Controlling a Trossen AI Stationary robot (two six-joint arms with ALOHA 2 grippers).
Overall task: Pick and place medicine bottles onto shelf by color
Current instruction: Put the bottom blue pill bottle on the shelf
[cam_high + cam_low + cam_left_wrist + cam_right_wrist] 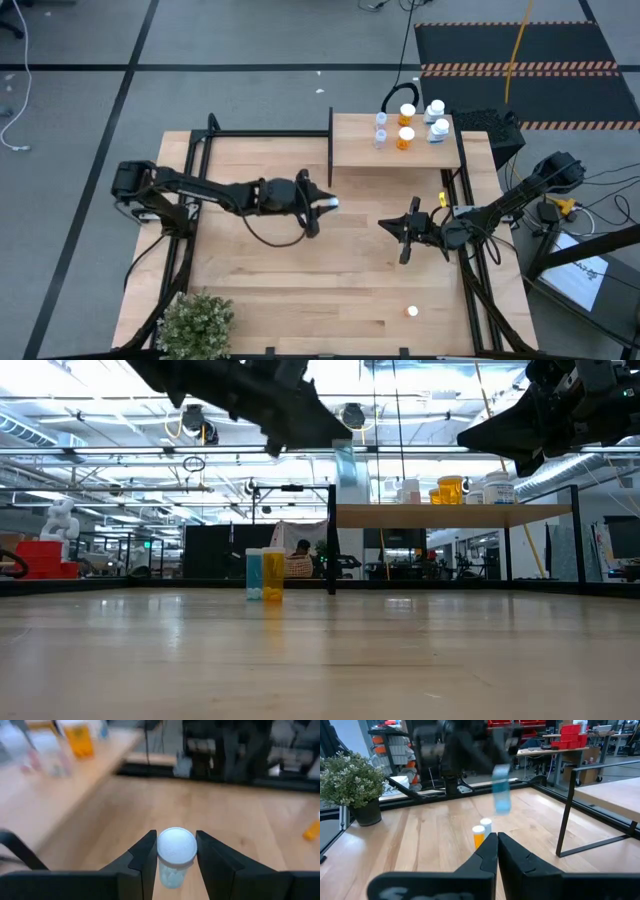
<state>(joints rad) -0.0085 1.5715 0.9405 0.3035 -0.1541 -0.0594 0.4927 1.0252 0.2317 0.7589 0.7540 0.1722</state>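
Blue bottle [174, 852] upright in left gripper [175, 857], airborne.

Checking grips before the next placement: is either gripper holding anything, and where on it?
The left gripper clamps a pale blue bottle just under its white cap; the right gripper is shut, empty.

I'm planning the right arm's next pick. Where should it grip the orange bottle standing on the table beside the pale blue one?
Probably the orange bottle by its body, just under its white cap, coming straight down from above. It stands upright, and the pale blue bottle stands right beside it on one side, so close the fingers across the two free sides.
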